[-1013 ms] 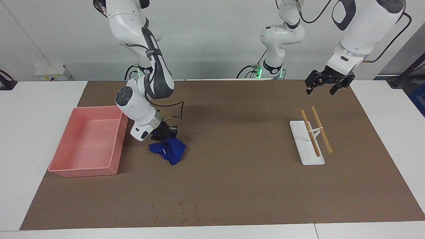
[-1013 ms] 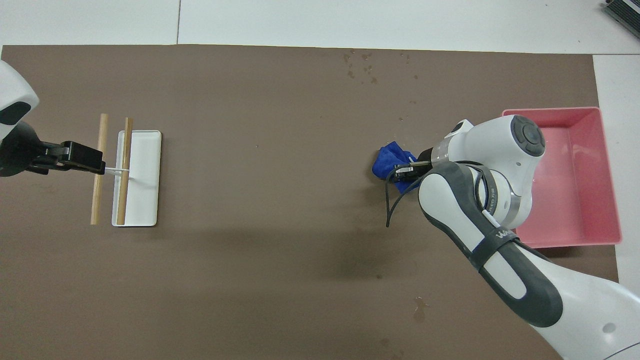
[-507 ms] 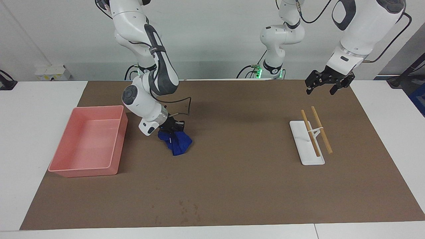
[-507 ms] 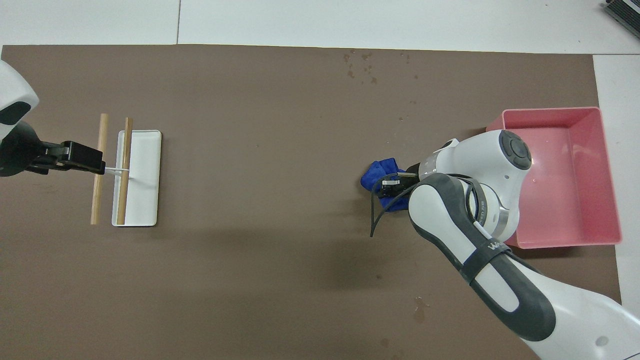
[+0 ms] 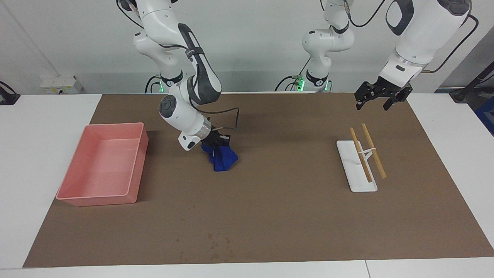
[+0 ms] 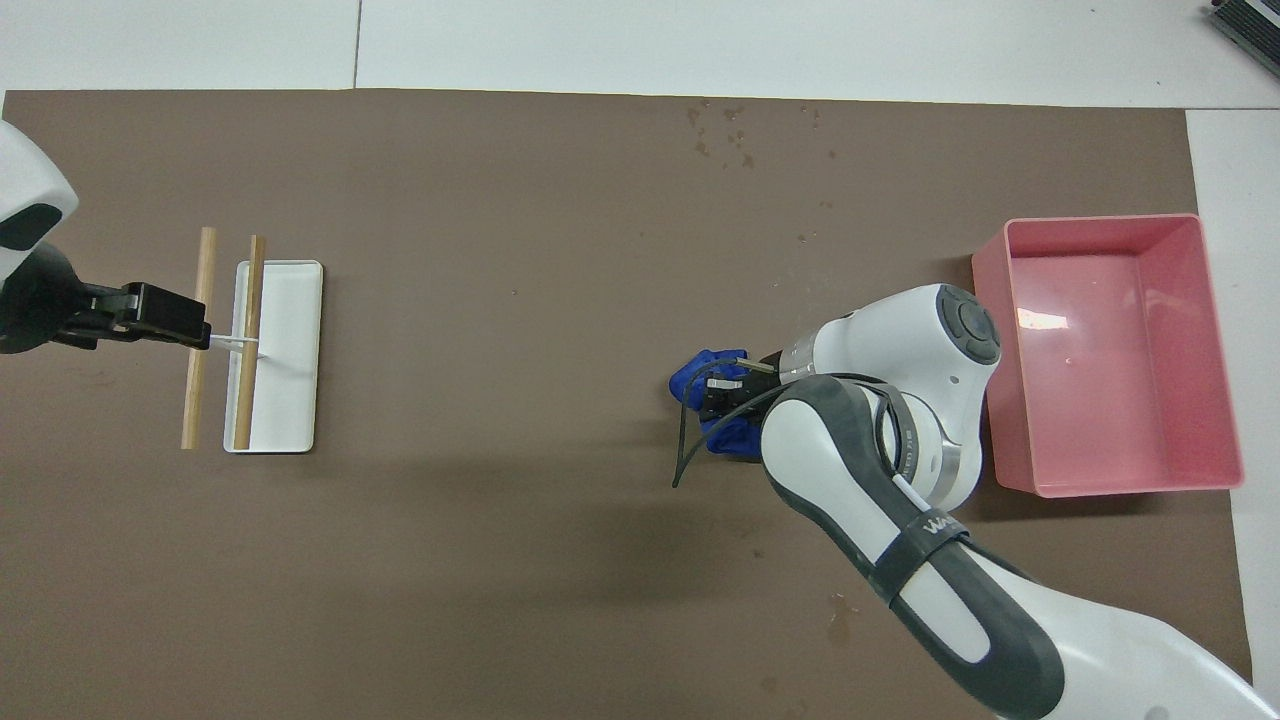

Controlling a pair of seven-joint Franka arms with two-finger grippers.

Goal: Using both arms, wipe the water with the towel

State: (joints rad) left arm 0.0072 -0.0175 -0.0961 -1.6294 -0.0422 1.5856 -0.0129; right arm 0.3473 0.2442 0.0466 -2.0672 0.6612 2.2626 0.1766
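Right gripper (image 6: 722,385) fingertips are buried in the towel (image 6: 712,405); the right arm covers part of the cloth in the overhead view. Left arm (image 6: 30,260) is cut off by that view's edge.

White table (image 5: 46,116), brown mat (image 5: 278,216) on it (carrying pink tray (image 5: 101,195), white dish (image 5: 347,154)).

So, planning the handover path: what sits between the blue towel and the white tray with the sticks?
Nothing: in the overhead view only bare brown mat lies between the towel, held by the right gripper, and the white tray.
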